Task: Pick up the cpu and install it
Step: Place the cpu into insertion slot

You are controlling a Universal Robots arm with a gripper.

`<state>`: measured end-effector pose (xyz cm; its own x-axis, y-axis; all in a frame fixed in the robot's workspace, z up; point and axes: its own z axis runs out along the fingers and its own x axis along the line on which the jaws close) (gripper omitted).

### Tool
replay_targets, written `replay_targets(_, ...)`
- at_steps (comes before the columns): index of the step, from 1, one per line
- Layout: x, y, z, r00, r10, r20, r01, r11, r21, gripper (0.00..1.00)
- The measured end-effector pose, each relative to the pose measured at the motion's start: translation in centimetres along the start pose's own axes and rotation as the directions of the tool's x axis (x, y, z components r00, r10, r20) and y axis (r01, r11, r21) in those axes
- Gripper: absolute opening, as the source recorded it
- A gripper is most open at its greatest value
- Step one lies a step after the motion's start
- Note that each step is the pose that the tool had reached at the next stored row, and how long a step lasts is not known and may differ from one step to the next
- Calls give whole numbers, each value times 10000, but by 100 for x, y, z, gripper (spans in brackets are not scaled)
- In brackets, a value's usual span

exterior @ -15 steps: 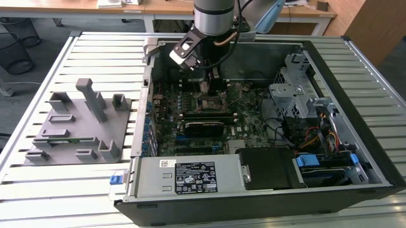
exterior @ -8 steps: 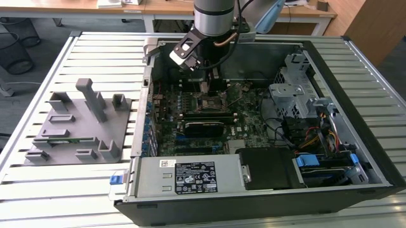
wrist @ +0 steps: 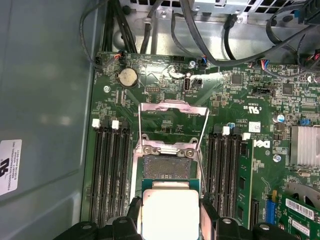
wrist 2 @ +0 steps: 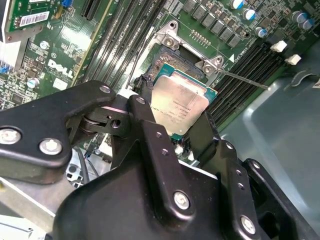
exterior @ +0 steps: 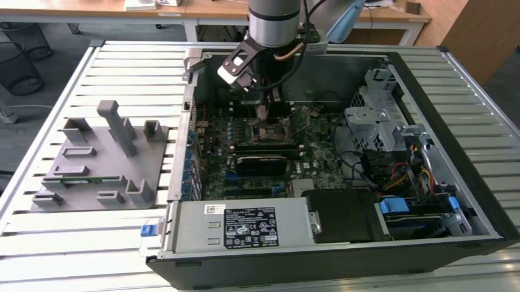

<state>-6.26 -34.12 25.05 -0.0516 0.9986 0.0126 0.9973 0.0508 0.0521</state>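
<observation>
The cpu (wrist: 170, 212), a pale silvery square chip, is clamped at its edges between my black fingers (wrist: 134, 216), with the gripper (wrist: 170, 222) shut on it. It hangs just above the motherboard, at the edge of the open cpu socket (wrist: 167, 167), whose metal load plate (wrist: 172, 120) is swung up. In the second wrist view the cpu (wrist 2: 182, 107) sits tilted over the socket frame (wrist 2: 187, 45), gripper (wrist 2: 175, 120) around it. In the exterior view the gripper (exterior: 264, 112) reaches down into the open computer case (exterior: 422, 91) over the socket (exterior: 272, 131).
Memory slots (wrist: 110, 175) flank the socket on both sides. A drive cage (exterior: 382, 115) and cables (exterior: 406, 176) fill the case at the exterior view's right, and a power supply (exterior: 235, 225) lies in front. A grey fixture tray (exterior: 97, 158) stands on the slatted table at the left.
</observation>
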Motion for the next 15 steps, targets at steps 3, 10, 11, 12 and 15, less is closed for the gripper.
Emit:
replay_targets(3, 1, 0, 14, 10000, 11, 0, -11, 10000, 0, 54)
replay_targets(10, 1, -3, 72, 10000, 11, -4, -11, 10000, 0, 54)
replay_targets(11, 3, -2, 87, 10000, 12, -4, -12, 10000, 0, 54)
replay_targets(12, 7, -2, 101, 10000, 11, -4, -11, 10000, 0, 54)
replay_targets(15, 28, 6, 137, 10000, 52, -1, -52, 10000, 0, 54)
